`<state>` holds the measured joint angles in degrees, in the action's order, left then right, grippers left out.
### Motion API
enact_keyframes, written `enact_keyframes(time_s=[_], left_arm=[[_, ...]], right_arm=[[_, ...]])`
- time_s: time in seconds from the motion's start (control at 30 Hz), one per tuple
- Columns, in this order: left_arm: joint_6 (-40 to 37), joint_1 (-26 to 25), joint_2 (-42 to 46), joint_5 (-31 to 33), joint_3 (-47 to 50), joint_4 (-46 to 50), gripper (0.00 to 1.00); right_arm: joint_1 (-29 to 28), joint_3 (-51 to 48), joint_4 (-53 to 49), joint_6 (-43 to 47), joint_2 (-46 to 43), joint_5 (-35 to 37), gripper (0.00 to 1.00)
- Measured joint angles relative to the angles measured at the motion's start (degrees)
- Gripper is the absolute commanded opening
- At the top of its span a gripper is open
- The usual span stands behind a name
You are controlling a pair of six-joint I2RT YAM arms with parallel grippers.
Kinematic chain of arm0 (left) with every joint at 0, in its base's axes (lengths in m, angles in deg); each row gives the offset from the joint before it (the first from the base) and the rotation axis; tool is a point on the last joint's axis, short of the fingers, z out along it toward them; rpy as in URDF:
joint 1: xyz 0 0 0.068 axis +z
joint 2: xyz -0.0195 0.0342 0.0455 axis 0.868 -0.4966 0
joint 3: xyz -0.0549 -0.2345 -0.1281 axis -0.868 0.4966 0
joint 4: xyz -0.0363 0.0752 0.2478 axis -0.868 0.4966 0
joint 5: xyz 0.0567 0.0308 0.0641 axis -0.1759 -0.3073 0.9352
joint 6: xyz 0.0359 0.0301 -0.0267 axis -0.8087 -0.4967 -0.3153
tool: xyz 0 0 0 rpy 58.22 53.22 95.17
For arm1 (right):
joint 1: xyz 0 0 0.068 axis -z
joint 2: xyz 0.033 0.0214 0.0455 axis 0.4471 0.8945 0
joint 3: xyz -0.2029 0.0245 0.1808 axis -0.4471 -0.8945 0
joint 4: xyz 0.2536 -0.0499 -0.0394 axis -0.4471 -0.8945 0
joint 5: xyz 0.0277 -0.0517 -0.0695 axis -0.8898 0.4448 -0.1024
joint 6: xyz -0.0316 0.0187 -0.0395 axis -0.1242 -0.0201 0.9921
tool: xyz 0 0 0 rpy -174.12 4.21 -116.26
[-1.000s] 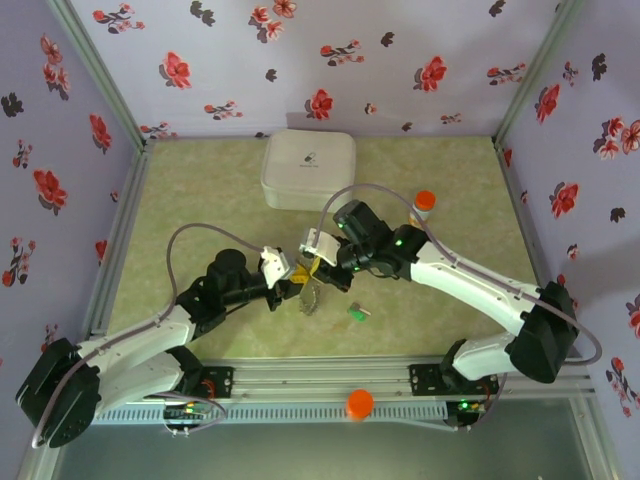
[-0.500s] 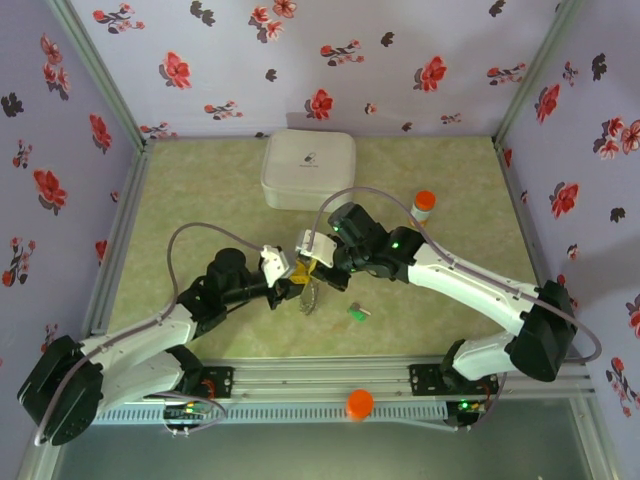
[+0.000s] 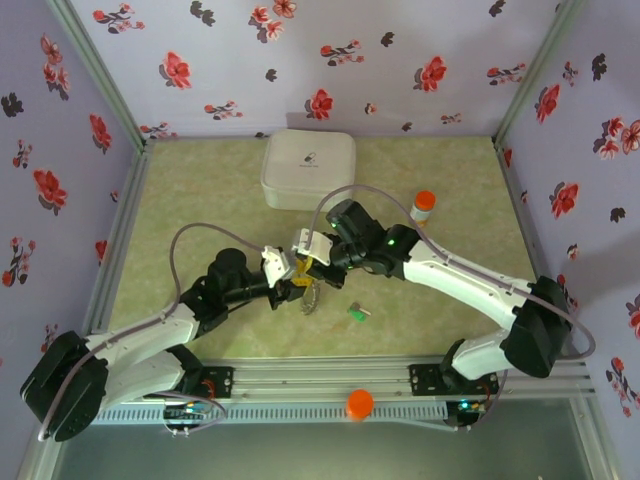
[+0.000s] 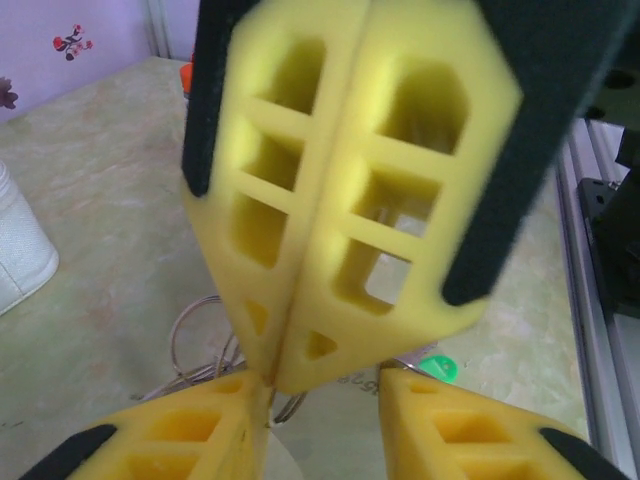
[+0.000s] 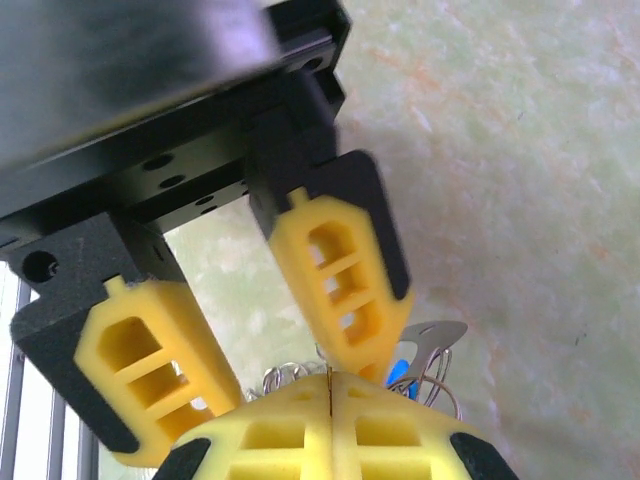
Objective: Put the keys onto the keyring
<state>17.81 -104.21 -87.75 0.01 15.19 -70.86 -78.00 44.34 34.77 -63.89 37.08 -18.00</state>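
The keyring (image 3: 311, 299) is a bunch of thin wire loops low at mid-table, where both grippers meet. My right gripper (image 3: 310, 268) (image 5: 330, 378) is shut, and the wire loops (image 5: 440, 392) come out on both sides of its tips. The blue key (image 5: 400, 368) and a silver tag (image 5: 432, 338) hang on those loops. My left gripper (image 3: 293, 277) (image 4: 325, 385) is open, its jaws standing either side of the right gripper's shut tips. The loops (image 4: 190, 330) show behind them. The green key (image 3: 357, 313) (image 4: 437, 368) lies loose on the mat to the right.
A white rounded case (image 3: 308, 168) sits at the back of the mat. An orange-capped bottle (image 3: 423, 206) stands to the right, behind the right arm. The aluminium rail (image 3: 330, 380) runs along the near edge.
My left gripper's jaws have spread apart. The right gripper has shifted slightly left, still shut. The green key has not moved.
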Motion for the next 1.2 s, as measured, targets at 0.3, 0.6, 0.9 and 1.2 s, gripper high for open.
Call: enact_keyframes(time_s=[0.3,0.6,0.9,1.2], left_arm=[[-0.17,0.39,2.45,0.04,0.74,0.46,0.21],[-1.09,0.66,3.15,-0.26,0.79,1.4,0.0],[-3.41,0.5,4.79,-0.39,0.85,1.46,0.0],[-4.98,0.5,4.81,-0.42,1.09,-0.22,0.0]], right_arm=[[0.83,-1.57,2.29,-0.07,-0.42,-3.8,0.0],[0.94,-2.75,2.64,-0.04,-1.62,-4.61,0.22],[2.6,-8.35,8.07,-3.82,-12.55,0.37,0.6],[2.25,-15.06,10.56,-0.87,-17.09,8.94,0.58]])
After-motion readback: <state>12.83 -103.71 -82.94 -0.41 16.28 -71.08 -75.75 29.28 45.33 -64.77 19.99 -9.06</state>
